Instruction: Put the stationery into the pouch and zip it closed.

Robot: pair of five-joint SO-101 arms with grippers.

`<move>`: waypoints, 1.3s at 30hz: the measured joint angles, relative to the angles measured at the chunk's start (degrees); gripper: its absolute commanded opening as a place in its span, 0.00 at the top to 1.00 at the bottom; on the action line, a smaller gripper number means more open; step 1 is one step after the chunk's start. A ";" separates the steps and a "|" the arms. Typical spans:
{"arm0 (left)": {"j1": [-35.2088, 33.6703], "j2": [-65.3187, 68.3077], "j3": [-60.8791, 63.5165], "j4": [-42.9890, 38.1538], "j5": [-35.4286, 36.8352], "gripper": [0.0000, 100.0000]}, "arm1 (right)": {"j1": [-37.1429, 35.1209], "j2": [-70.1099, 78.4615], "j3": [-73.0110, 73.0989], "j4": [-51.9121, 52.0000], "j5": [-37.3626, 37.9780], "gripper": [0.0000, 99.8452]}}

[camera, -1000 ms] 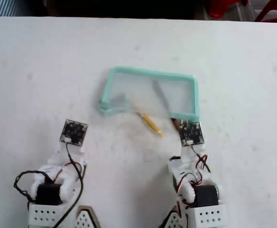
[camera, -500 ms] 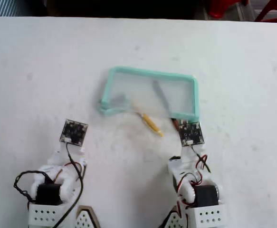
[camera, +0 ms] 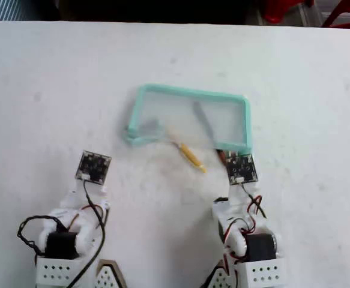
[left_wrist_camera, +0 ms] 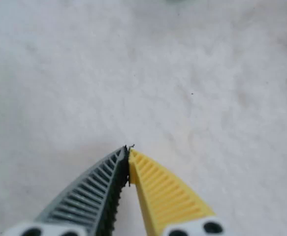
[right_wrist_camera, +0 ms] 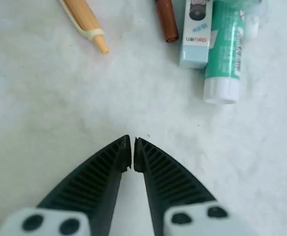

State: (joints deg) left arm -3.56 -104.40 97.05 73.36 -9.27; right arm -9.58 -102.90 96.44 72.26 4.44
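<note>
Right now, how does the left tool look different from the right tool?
The left tool has one grey and one yellow finger; the right tool has two black ones. The left tool points at white table; the right tool points at an orange pen and a green glue stick. Both are shut.

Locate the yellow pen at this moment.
In the high view the yellow pen lies slanted on the table by the teal pouch, at its near edge, just left of the right arm.
</note>
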 measured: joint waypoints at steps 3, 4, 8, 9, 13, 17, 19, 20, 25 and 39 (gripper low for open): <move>0.00 0.00 0.00 0.00 0.00 0.98 | 0.00 0.00 0.00 0.00 0.00 0.98; 0.00 0.00 0.00 0.00 0.00 0.98 | 0.00 0.00 0.00 0.00 0.00 0.98; 0.00 0.00 0.00 0.00 0.00 0.98 | 0.00 0.00 0.00 0.00 0.00 0.98; 0.00 0.00 0.00 0.00 0.00 0.98 | 0.00 0.00 0.00 0.00 0.00 0.98; 0.00 0.00 0.00 0.00 0.00 0.98 | 0.00 0.00 0.00 0.00 0.00 0.98; 0.00 0.00 0.00 0.00 0.00 0.98 | 0.00 0.00 0.00 0.00 0.00 0.98; 0.00 0.00 0.00 0.00 0.00 0.98 | 0.00 0.00 0.00 0.00 0.00 0.98; 0.00 0.00 0.00 0.00 0.00 0.98 | 0.00 0.00 0.00 0.00 0.00 0.98; 0.00 0.00 0.00 0.00 0.00 0.97 | 0.00 0.00 0.00 0.00 0.00 0.98; 0.00 0.09 -1.23 -1.58 0.00 0.97 | 0.00 0.00 0.00 0.00 0.00 0.98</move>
State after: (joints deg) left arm -3.56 -104.31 95.82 71.78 -9.27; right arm -9.58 -102.90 96.44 72.26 4.44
